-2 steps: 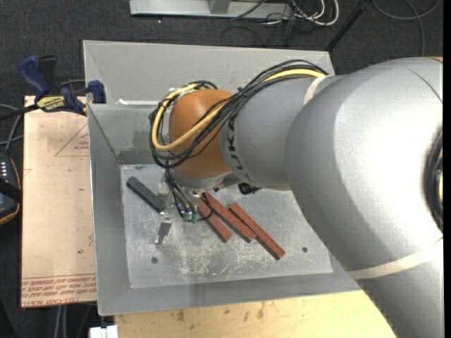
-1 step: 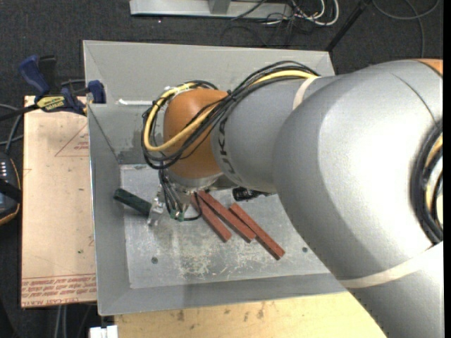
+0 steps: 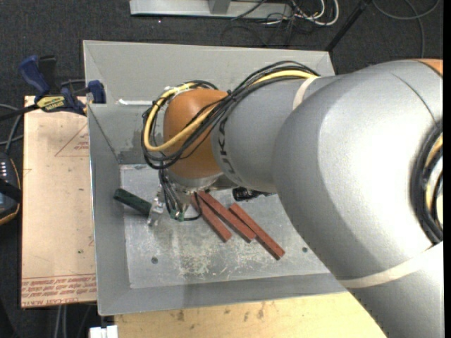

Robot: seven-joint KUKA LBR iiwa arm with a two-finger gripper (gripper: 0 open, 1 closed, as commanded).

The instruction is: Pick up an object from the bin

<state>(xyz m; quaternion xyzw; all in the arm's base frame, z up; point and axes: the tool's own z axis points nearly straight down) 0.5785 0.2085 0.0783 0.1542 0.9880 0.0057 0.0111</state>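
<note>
**A:** Camera view: where is the gripper (image 3: 168, 206)?
**B:** Low in the bin's (image 3: 232, 266) left part, under the orange wrist cover (image 3: 190, 136). Whether it is open or closed, I cannot tell

**A:** What lies nearest?
**B:** A dark green bar (image 3: 132, 200) just to the view's left of it. Reddish-brown sticks (image 3: 243, 225) lie just to its right. Both slant down-right

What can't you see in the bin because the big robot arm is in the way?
- Camera view: the right and back of the bin lie hidden under the arm.
- Camera view: the upper ends of the red-brown sticks end by the gripper, below the orange cover.
- Camera view: the dark green bar near the left wall is in plain view.
</note>
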